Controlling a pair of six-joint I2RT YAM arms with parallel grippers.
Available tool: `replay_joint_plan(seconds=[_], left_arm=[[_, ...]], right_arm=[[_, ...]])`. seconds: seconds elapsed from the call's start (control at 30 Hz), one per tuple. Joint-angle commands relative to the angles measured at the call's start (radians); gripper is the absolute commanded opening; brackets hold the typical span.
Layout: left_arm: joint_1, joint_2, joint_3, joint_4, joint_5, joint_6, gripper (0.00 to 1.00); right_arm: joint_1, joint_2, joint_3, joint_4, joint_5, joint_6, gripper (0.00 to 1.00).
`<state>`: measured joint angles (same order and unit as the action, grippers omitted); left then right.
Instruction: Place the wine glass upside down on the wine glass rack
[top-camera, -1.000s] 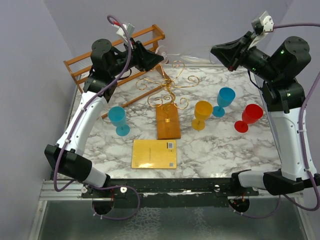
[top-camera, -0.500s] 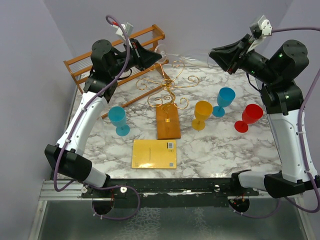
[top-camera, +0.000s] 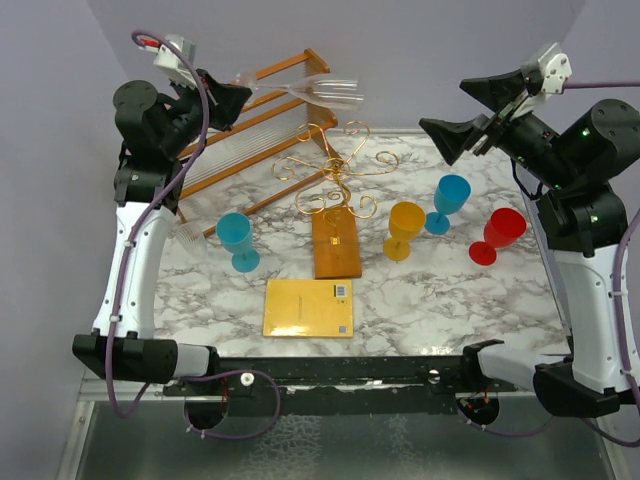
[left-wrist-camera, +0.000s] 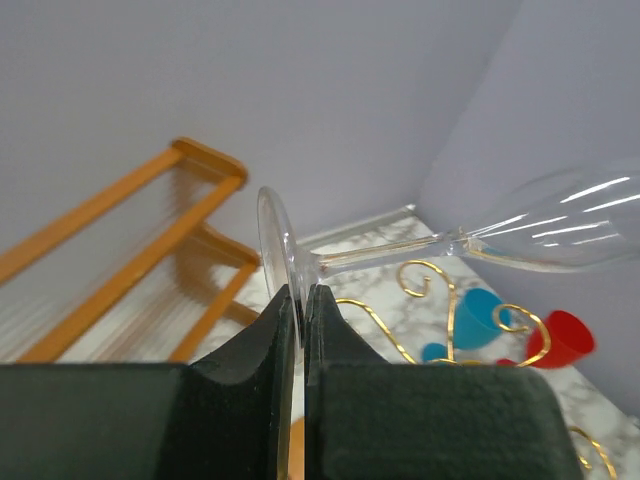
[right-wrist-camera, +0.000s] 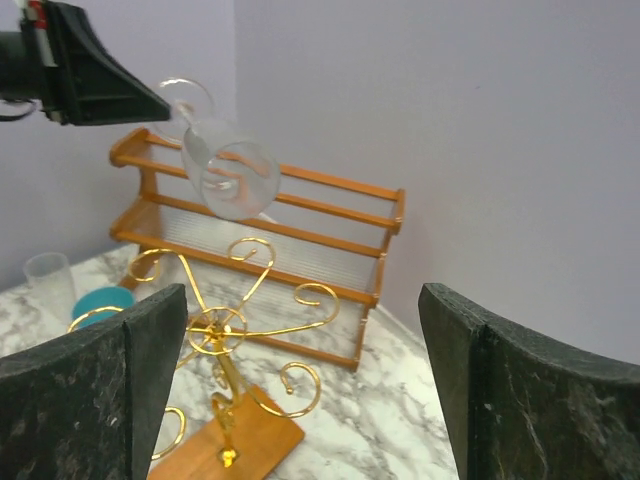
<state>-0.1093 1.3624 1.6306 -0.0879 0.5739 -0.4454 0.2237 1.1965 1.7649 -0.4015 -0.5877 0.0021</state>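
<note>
1. Left wrist view: our left gripper (left-wrist-camera: 300, 303) clamps the wine glass (left-wrist-camera: 545, 228) foot, glass sideways, aloft far left.
2. Our right gripper (top-camera: 446, 107) gapes, empty.
3. Hanging it inverted on the wine glass rack (top-camera: 335, 172) remains.

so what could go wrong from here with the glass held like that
1. The left gripper pinches only the rim of the foot of the wine glass, which lies sideways in the air. The bowl's weight could twist it in the grip or slip it out.
2. The wine glass rack below has crowded, curled wire arms. The bowl or stem might catch a scroll on the way in and tip the stand.
</note>
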Motion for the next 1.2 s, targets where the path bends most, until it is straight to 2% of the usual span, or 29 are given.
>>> replay_joint_plan(seconds=[0.0, 0.23, 0.4, 0.63, 0.83, 1.03, 1.17], left_arm=[[0.014, -0.093, 0.078, -0.138, -0.233, 0.275, 0.00], [0.016, -0.157, 0.133, -0.255, -0.617, 0.685, 0.00], [0.014, -0.156, 0.173, -0.292, -0.772, 0.909, 0.00], [-0.015, -0.112, 0.180, -0.401, -0.790, 1.193, 0.00], [-0.210, -0.110, 0.008, -0.353, -0.914, 1.509, 0.00], [-0.304, -0.070, -0.041, -0.418, -0.857, 1.615, 0.00], [-0.345, -0.040, -0.019, -0.481, -0.805, 1.700, 0.00]], right_arm=[[0.003, -0.047, -0.032, -0.045, 0.160, -0.125, 1.00], [0.003, -0.112, -0.180, -0.067, 0.227, -0.307, 1.00], [0.003, -0.127, -0.288, -0.069, 0.263, -0.358, 1.00], [0.003, -0.145, -0.385, -0.060, 0.332, -0.418, 1.00], [0.003, -0.151, -0.390, -0.118, 0.293, -0.410, 1.00], [0.003, -0.168, -0.405, -0.128, 0.301, -0.413, 1.00], [0.003, -0.172, -0.418, -0.131, 0.301, -0.413, 1.00]])
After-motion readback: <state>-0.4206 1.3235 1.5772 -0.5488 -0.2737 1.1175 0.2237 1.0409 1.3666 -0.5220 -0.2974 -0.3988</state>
